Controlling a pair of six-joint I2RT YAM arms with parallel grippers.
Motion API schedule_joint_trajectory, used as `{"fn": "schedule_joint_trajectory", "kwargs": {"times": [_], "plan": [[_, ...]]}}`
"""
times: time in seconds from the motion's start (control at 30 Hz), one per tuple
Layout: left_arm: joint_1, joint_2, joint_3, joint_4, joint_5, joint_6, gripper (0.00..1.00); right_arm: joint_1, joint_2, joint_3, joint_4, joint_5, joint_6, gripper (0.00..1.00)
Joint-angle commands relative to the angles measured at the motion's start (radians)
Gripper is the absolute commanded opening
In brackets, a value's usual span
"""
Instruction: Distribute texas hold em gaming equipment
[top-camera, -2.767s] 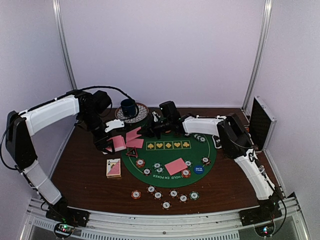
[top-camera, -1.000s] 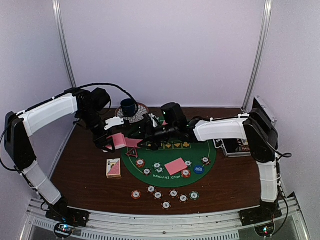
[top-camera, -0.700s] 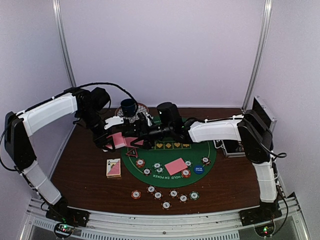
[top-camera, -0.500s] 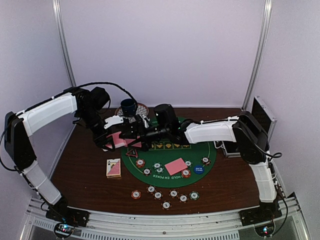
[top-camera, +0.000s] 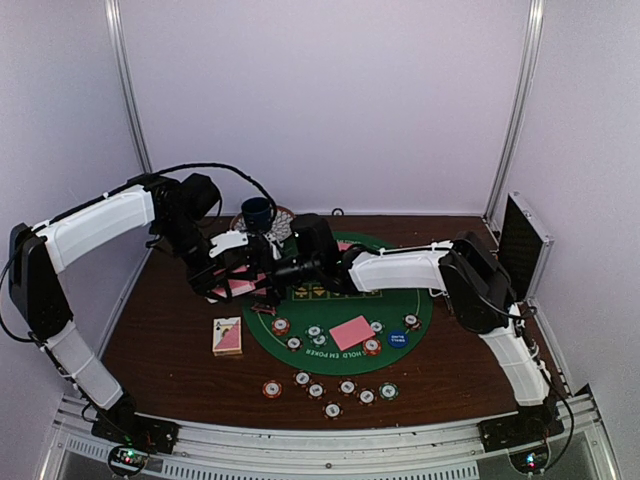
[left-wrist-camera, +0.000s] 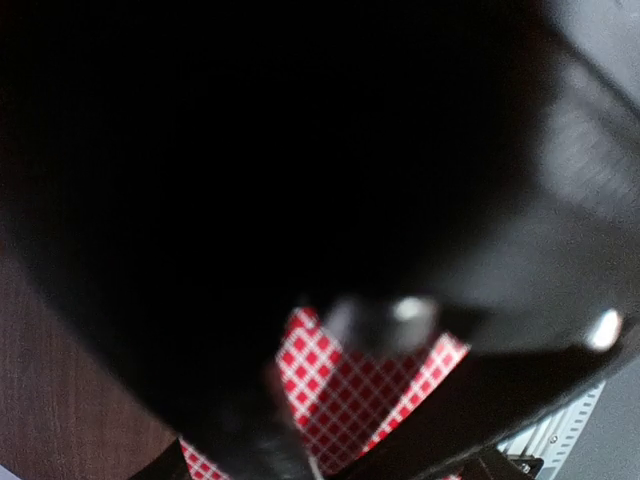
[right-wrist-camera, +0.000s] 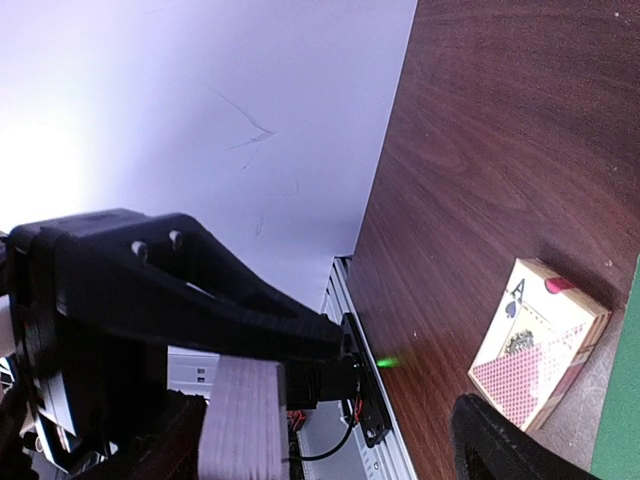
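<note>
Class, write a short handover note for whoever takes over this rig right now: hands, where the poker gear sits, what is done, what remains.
Left hand: shut on a stack of pink-backed cards, near the green mat's left edge.
Right hand: open, at that stack, not gripping it.
Done: dealt card face down on the mat; chips on the mat and a row of chips in front of it; card box left of the mat.
Left: probably pull cards from the stack and deal more.

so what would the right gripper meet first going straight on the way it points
Most likely the pink-backed cards clamped in the left gripper, just ahead of the right gripper; depth is unclear.
</note>
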Motion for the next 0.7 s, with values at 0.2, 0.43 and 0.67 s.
{"fn": "schedule_joint_trajectory", "kwargs": {"times": [0.2,0.43,0.67], "plan": [[-0.002,-0.006,0.032,-0.010,0.037,0.023,0.00,0.000,0.084,0.116,-0.010,0.002,0.044,0.84],[-0.003,-0.013,0.026,-0.010,0.033,0.027,0.00,-0.035,0.063,0.011,0.049,-0.005,0.069,0.79],[-0.003,-0.012,0.024,-0.010,0.028,0.029,0.00,-0.064,-0.006,-0.102,0.095,-0.018,0.072,0.69]]}}
